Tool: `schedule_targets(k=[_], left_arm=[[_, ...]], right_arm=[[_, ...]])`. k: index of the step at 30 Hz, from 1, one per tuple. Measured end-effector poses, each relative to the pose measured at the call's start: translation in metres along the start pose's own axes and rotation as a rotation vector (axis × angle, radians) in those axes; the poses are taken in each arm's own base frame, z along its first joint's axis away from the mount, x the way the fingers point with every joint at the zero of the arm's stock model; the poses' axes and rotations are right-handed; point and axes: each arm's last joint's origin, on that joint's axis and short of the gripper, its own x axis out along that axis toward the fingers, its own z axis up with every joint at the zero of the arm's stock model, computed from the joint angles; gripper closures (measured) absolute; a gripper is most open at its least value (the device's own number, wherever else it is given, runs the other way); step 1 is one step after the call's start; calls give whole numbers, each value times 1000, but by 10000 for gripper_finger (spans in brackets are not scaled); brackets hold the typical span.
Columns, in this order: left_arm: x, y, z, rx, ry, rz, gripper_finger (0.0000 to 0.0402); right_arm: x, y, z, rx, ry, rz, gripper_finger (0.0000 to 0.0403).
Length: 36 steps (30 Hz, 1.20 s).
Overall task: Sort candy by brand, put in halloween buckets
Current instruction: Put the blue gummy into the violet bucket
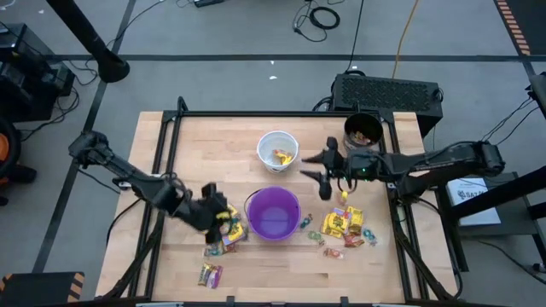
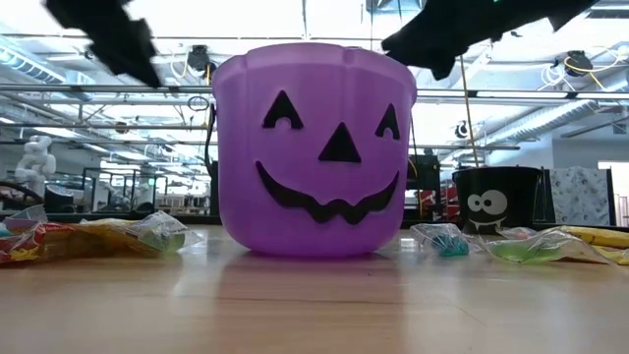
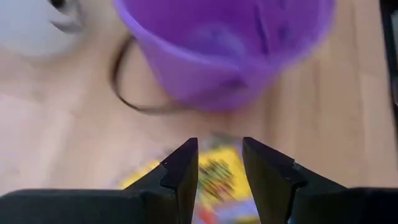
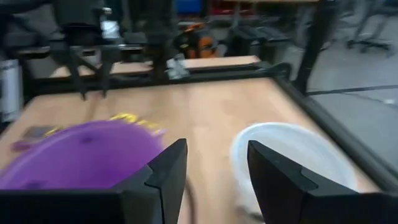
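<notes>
On the wooden worktop (image 1: 171, 256) the purple bucket (image 1: 273, 213) stands in the middle, the white bucket (image 1: 277, 151) just behind it with a yellow packet inside, and the black bucket (image 1: 363, 132) toward the far right corner. The left tool (image 1: 223, 217) hovers beside the purple bucket over a pile of yellow candy (image 3: 217, 177), its fingers spread with nothing between them. The right tool (image 1: 322, 175) hangs between the white and black buckets, fingers apart and empty, with more candy (image 1: 345, 226) scattered on the worktop right of the purple bucket.
</notes>
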Motion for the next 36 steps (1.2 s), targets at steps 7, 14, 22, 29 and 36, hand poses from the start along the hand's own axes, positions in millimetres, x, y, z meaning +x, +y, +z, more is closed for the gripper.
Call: schedule_targets(k=[7,14,22,29,36], left_arm=[[11,-49,-49,-76,153,-50,269],[7,-76,-88,-170,209,-51,269],[25,-85,-117,-101,265,36,269],[34,-81,-128,-90,332,124,269],[34,-77,-131,-65,337,145,269]], right_arm=[[-6,19,-2,-29,10,79,245],[-6,20,-2,-31,9,78,245],[-6,19,-2,-50,9,77,245],[-6,19,-2,-50,10,77,245],[-6,19,-2,-58,10,77,245]])
